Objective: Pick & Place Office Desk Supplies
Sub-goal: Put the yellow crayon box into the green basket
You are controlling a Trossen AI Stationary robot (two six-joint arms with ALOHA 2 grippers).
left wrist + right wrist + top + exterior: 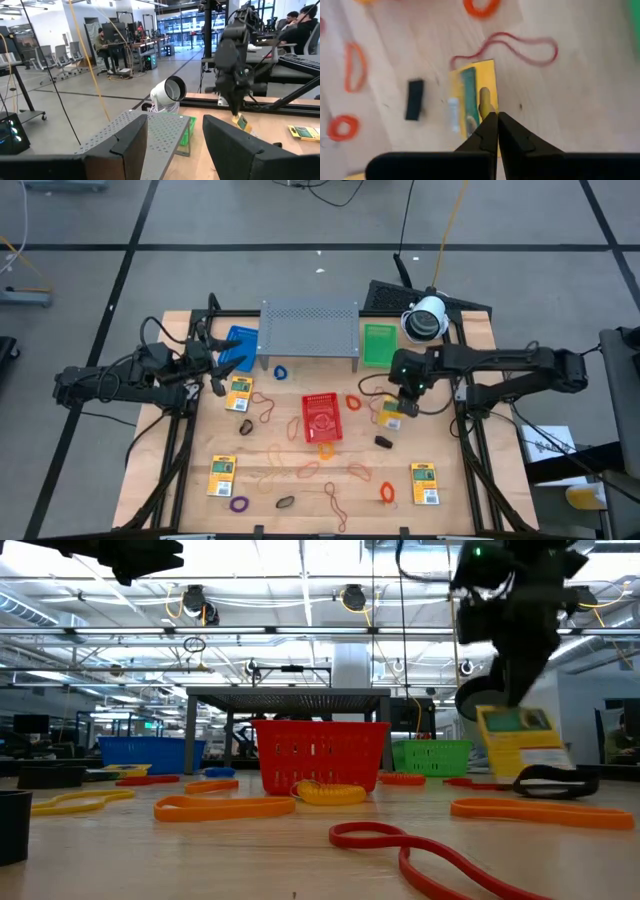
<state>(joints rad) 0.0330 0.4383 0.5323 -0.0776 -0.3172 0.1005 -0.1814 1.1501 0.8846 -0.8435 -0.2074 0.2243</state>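
Note:
My right gripper (404,404) is shut on a yellow-and-green packet (520,740) right of the red basket (322,418). The same packet shows below the fingers in the right wrist view (467,102). Three more packets (240,393), (222,475), (425,483) lie flat on the wooden table (450,450). Several rubber bands lie scattered, among them an orange one (225,807) and a red one (420,855). My left gripper (172,145) waits open and level at the table's left, by the blue basket (238,345). My right gripper pinches the packet between its two shut fingers at one edge (484,107), near a corner. The fingers slant down from above. The packet hangs tilted below the fingers (512,690), lifted off the table.
The grey perforated rack (310,330) stands at the far middle, with the green basket (379,345) to its right. A black rubber band (555,780) lies near the held packet. A white open-ended cylinder sits at the far right.

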